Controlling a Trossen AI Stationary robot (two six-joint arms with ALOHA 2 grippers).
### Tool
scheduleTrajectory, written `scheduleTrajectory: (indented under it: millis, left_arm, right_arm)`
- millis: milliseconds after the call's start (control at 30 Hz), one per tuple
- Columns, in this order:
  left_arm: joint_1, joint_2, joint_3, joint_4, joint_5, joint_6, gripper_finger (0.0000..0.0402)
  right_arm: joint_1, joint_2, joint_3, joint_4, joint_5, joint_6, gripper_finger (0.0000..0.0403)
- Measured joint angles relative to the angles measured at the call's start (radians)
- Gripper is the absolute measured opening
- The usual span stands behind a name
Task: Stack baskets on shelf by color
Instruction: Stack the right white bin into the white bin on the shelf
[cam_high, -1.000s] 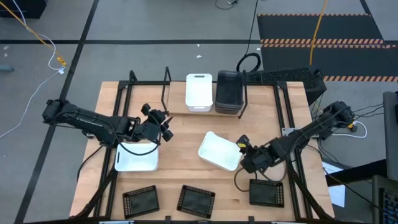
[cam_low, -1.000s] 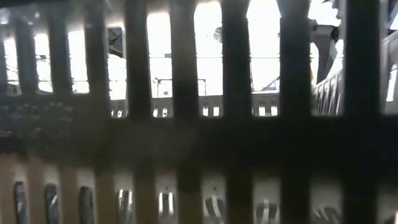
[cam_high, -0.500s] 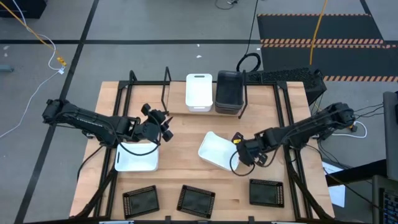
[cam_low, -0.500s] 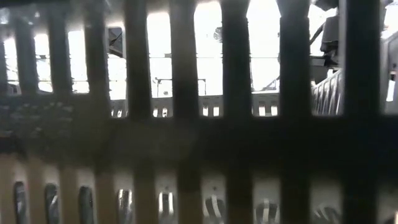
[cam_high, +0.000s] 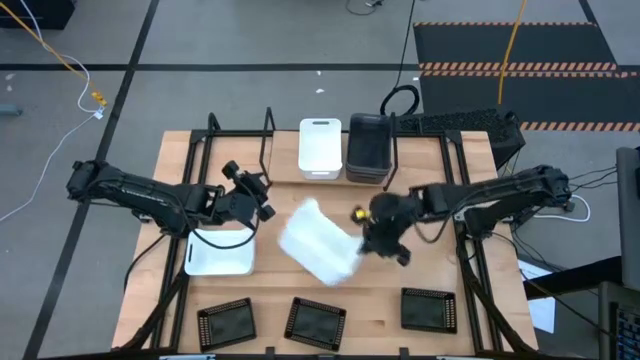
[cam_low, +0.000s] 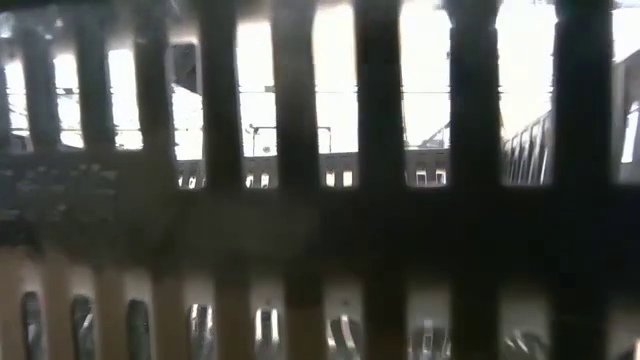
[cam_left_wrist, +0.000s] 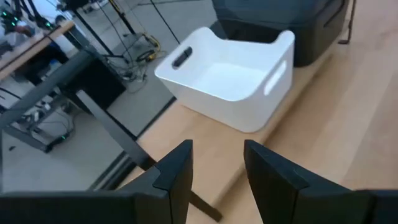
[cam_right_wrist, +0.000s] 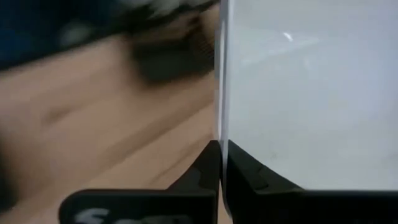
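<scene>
A white basket (cam_high: 316, 245) hangs tilted over the middle of the table, with my right gripper (cam_high: 362, 240) shut on it; the right wrist view shows its wall (cam_right_wrist: 298, 93) close up. Another white basket (cam_high: 218, 254) rests on its base at the table's left. My left gripper (cam_high: 256, 196) hovers open just beyond it, nothing between its fingers (cam_left_wrist: 177, 174). On the shelf (cam_high: 285, 150) at the far edge, a white basket (cam_high: 320, 148) (cam_left_wrist: 230, 78) stands next to a dark basket (cam_high: 368, 148) (cam_left_wrist: 280, 25). My right gripper pinches the white basket's side wall at its rim (cam_right_wrist: 221, 134), one finger inside the basket and one outside. The fingers come at it from the table's right, slanting down. The basket is tilted and lifted off the table.
Three flat black gridded trays (cam_high: 227, 322) (cam_high: 315, 320) (cam_high: 428, 308) lie along the near edge. Black metal rods (cam_high: 462, 200) run along both sides of the table. A dark grid (cam_low: 320, 220) right at the lens fills the low view.
My right gripper has gone from beside the right-hand black tray toward the table's left and up, and has shut on the white basket's right wall. The basket, flat on the table before, has come up tilted and shifted toward the left.
</scene>
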Motion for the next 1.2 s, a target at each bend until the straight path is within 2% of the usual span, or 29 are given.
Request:
scheduleTrajectory:
  millis: [100, 233, 400, 533, 633, 733, 1033, 1200]
  left_arm:
    - [0.013, -0.038, 0.000, -0.003, 0.000, 0.041, 0.0147]
    - [0.020, -0.102, 0.000, -0.047, -0.001, 0.024, 0.0147]
    - [0.020, -0.157, 0.000, -0.161, -0.002, -0.071, 0.0147]
    - [0.020, -0.172, 0.000, -0.248, -0.002, -0.152, 0.0147]
    - [0.020, -0.172, 0.000, -0.296, 0.000, -0.185, 0.0147]
    - [0.020, -0.171, 0.000, -0.321, 0.000, -0.194, 0.0147]
    - [0.020, -0.171, 0.000, -0.384, 0.000, -0.219, 0.0147]
    - [0.020, -0.171, 0.000, -0.385, 0.000, -0.221, 0.0147]
  right_arm:
    - [-0.062, 0.014, 0.117, 0.054, 0.127, 0.133, 0.0002]
    - [-0.177, 0.090, 0.267, 0.013, 0.271, 0.226, 0.0001]
    - [-0.308, 0.277, 0.485, -0.112, 0.425, 0.261, 0.0001]
    - [-0.382, 0.454, 0.656, -0.275, 0.504, 0.272, 0.0001]
    - [-0.412, 0.553, 0.740, -0.404, 0.503, 0.291, 0.0001]
    - [-0.424, 0.598, 0.769, -0.457, 0.502, 0.302, 0.0001]
    - [-0.425, 0.590, 0.772, -0.560, 0.495, 0.332, 0.0000]
    - [-0.432, 0.583, 0.773, -0.582, 0.391, 0.361, 0.0000]
